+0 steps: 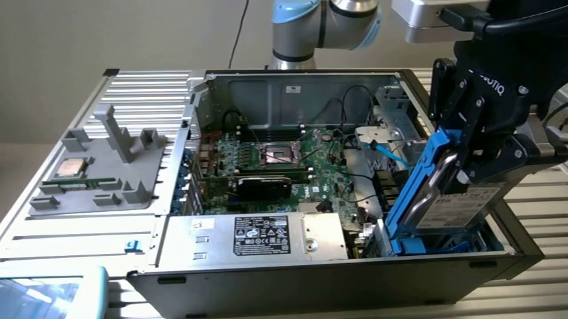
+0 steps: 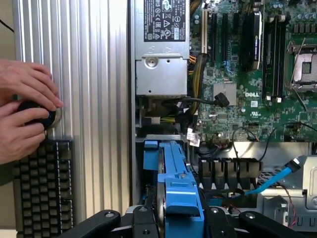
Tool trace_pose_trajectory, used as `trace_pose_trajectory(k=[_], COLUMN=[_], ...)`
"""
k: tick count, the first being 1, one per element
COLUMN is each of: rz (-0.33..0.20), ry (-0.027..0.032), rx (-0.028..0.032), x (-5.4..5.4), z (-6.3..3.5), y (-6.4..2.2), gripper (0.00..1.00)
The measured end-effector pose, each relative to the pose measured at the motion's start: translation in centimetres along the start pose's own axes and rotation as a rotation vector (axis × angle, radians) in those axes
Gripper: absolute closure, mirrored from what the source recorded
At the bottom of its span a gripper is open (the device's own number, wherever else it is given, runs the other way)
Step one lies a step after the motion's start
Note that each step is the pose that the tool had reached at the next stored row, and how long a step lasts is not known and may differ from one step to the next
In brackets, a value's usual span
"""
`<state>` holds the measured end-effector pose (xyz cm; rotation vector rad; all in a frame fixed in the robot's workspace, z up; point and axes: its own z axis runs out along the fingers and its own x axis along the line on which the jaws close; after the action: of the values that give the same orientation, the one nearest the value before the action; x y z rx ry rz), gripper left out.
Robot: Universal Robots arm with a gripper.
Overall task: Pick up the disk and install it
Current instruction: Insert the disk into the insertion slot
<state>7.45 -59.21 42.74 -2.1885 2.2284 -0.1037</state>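
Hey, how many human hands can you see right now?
2. One hand lies over a black round knob on the ribbed panel; the other hand holds that knob from the side nearer the keyboard. Others could be out of frame.

We see the disk (image 2: 174, 191) edge-on in its blue carrier, clamped between the black fingers (image 2: 218, 225). Past it lies the open computer case: the power supply (image 2: 161, 59) with its black label, and beside that the green motherboard (image 2: 247, 64). A blue cable (image 2: 277, 178) crosses the metal bay. On the ribbed surface (image 2: 94, 99), a person's hands (image 2: 25, 109) cup a round black object just beside a keyboard (image 2: 42, 188).
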Motion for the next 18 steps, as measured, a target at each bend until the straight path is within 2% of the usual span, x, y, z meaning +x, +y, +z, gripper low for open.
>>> trace_pose_trajectory(k=[3, 8, 18], rz=[0.000, 0.000, 0.000], ry=[0.0053, 0.0087, 0.0112], rx=[0.0002, 0.0026, 0.0104], x=[-0.06, -0.71, -1.00], z=[0.12, 0.12, 0.11], y=[0.04, 0.06, 0.06], gripper=[0.63, 0.63, 0.63])
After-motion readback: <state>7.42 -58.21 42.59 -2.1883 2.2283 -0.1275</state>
